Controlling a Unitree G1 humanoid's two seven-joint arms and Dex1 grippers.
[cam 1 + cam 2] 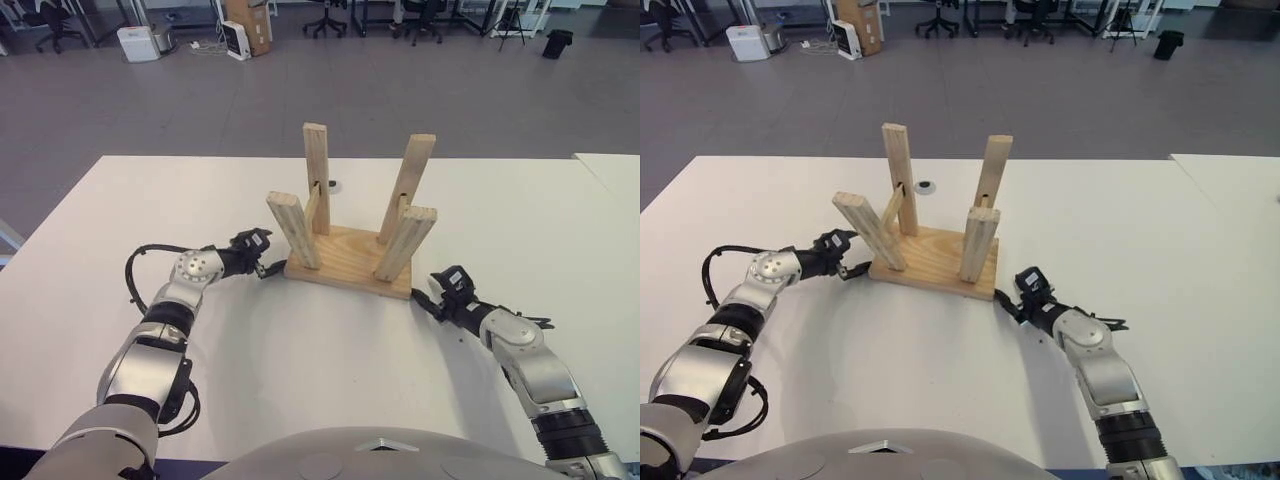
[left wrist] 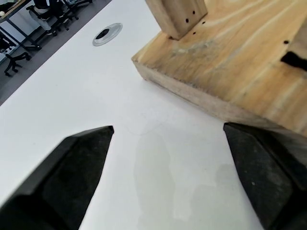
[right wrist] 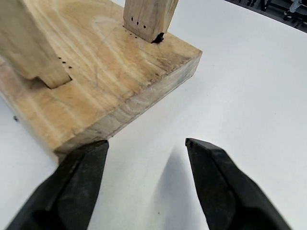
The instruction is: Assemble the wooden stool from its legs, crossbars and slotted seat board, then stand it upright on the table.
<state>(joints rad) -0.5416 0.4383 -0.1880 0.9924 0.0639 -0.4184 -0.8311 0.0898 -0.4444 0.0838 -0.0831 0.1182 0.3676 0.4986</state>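
Stool sits upside down: seat board (image 1: 345,262) flat on the white table (image 1: 300,360), four legs (image 1: 317,178) pointing up. Left gripper (image 1: 268,268) is low at the board's left edge, fingers spread wide, holding nothing. Right gripper (image 3: 144,143) is at the board's near right corner, only part open and empty.
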